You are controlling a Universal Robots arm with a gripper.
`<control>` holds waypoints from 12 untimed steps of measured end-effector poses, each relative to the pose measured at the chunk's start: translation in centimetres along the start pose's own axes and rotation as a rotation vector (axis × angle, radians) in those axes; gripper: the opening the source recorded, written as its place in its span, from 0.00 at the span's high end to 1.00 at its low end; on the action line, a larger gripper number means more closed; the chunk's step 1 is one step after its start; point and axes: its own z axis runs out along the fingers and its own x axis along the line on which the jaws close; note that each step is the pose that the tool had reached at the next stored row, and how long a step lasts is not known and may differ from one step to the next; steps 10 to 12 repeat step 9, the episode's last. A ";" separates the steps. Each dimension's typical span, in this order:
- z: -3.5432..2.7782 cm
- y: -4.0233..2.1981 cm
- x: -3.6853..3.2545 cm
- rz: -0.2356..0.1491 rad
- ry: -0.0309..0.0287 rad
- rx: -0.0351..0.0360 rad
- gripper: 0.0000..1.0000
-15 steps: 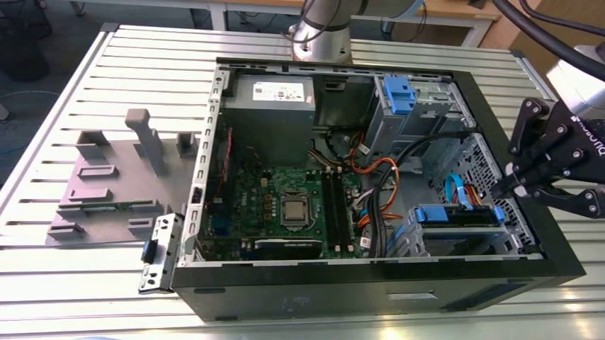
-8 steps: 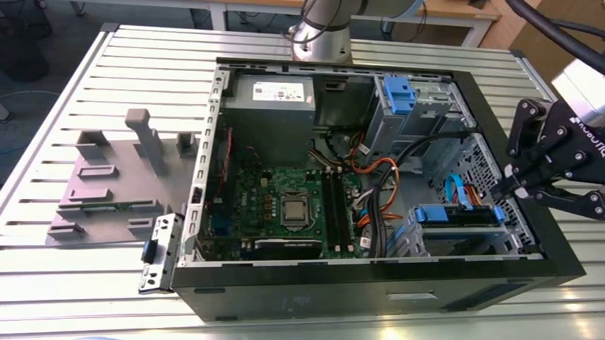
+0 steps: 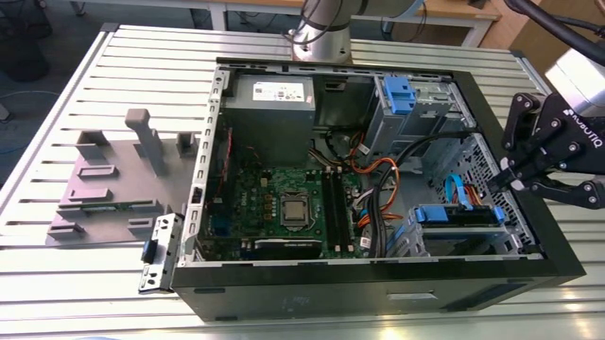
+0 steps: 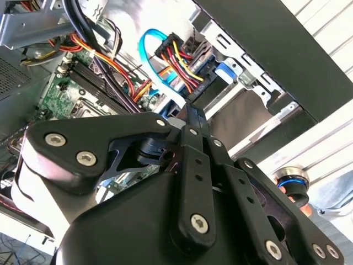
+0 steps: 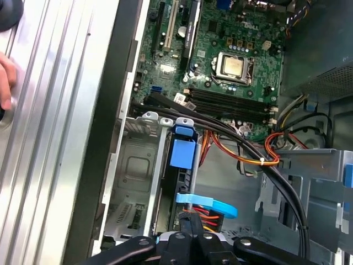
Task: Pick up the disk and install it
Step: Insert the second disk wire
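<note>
The disk (image 5: 183, 153) sits edge-on in a drive bay of the open computer case (image 3: 378, 283), just ahead of the gripper (image 5: 189, 221), with its blue carrier tab facing the fingertips. The gripper is pinched closed on nothing. The disk should handle as stiff, fairly heavy and shock-sensitive, and its plastic carrier frame looks the safest hold. There are two blue carriers: this one and another carrier (image 3: 399, 93), well beyond the gripper.

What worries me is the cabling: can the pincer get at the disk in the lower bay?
Probably yes: the pincer hangs close over the disk in its blue carrier, though with cabling between them; the blue cable crowds one end.
</note>
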 end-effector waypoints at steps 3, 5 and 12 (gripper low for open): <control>0.02 -0.02 -0.07 0.000 -0.0002 0.0000 0.89; 0.01 -0.02 -0.11 0.000 0.0000 -0.0001 0.89; 0.01 -0.02 -0.13 0.000 0.0000 -0.0001 0.89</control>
